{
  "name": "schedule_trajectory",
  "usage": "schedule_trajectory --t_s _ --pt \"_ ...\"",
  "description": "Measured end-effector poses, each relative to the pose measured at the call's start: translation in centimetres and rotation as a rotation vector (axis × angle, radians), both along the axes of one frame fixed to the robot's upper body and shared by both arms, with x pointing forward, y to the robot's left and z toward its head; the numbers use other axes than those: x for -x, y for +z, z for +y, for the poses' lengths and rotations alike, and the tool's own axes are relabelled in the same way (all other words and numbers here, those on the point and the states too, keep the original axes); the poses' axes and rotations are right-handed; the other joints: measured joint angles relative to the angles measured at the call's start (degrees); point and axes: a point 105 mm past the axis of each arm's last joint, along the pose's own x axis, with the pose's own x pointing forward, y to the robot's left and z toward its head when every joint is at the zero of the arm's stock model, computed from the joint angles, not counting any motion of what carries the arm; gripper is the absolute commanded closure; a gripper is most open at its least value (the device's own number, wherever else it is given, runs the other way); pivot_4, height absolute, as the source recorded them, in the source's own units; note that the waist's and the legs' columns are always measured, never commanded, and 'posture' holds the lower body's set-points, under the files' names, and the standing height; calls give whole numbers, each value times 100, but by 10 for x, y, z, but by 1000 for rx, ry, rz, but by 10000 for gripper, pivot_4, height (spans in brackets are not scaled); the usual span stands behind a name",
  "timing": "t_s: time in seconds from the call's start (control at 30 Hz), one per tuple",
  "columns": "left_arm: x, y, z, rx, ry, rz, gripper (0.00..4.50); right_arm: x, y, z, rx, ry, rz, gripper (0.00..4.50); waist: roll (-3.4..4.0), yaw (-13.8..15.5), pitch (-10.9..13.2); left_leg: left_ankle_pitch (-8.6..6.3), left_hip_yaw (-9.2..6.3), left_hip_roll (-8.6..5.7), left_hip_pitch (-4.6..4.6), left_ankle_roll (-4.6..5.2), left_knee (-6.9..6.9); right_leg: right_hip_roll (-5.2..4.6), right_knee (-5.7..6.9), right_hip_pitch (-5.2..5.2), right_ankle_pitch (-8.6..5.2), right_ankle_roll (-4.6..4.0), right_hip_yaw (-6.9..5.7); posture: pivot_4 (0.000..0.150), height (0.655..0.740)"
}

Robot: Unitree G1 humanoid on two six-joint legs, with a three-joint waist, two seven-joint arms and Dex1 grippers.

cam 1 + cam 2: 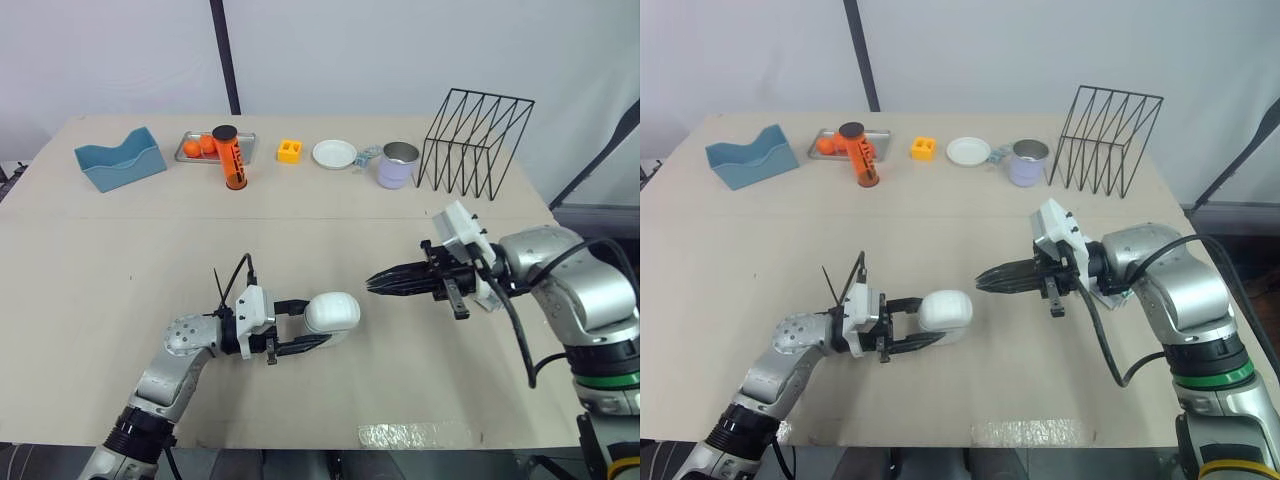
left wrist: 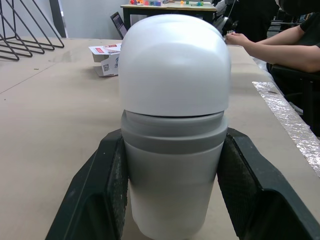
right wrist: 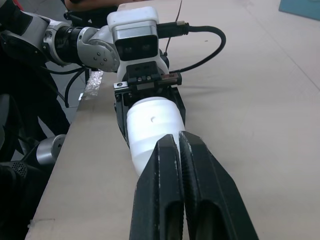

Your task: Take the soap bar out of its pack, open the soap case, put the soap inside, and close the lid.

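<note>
Gripping the white soap case [image 1: 333,313] with my left pincer [image 1: 318,323] near the table's [image 1: 300,220] front edge, I've got the right pincer [image 1: 374,284] pinched closed just beside it.

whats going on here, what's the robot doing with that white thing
The robot's left gripper is clamped around a white soap case near the front of the table, with its lid seated. The right gripper, fingers shut, points at the case's rounded end across a small gap, not touching it. Whether the soap is inside cannot be seen.
</note>
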Motion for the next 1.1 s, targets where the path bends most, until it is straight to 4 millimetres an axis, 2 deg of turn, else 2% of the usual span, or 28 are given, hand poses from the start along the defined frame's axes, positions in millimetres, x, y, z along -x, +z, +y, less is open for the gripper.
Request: schedule_trajectory --t_s 0.27,0.67,0.9,1.1 --pt "-1 0 0 -2 2 -1 24945 7 3 9 -24 26 -44 44556 0 0 0 0 0 0 1 0 0 0 0 1 0 0 0 1500 7400" --pt "-1 0 1 -2 4 -1 24945 6 -8 21 -28 20 -27 44556 0 0 0 0 0 0 1 0 0 0 0 2 0 0 1 1500 7400" --pt "-1 0 1 -3 7 -1 24945 7 -21 31 9 38 -9 44556 0 1 0 0 0 0 3 0 0 0 3 2 0 0 0 1500 7400" --pt "-1 0 1 -5 8 -1 24945 6 -21 33 22 45 -35 44556 0 -1 -1 0 0 0 7 0 1 0 3 6 0 0 1 1500 7400"
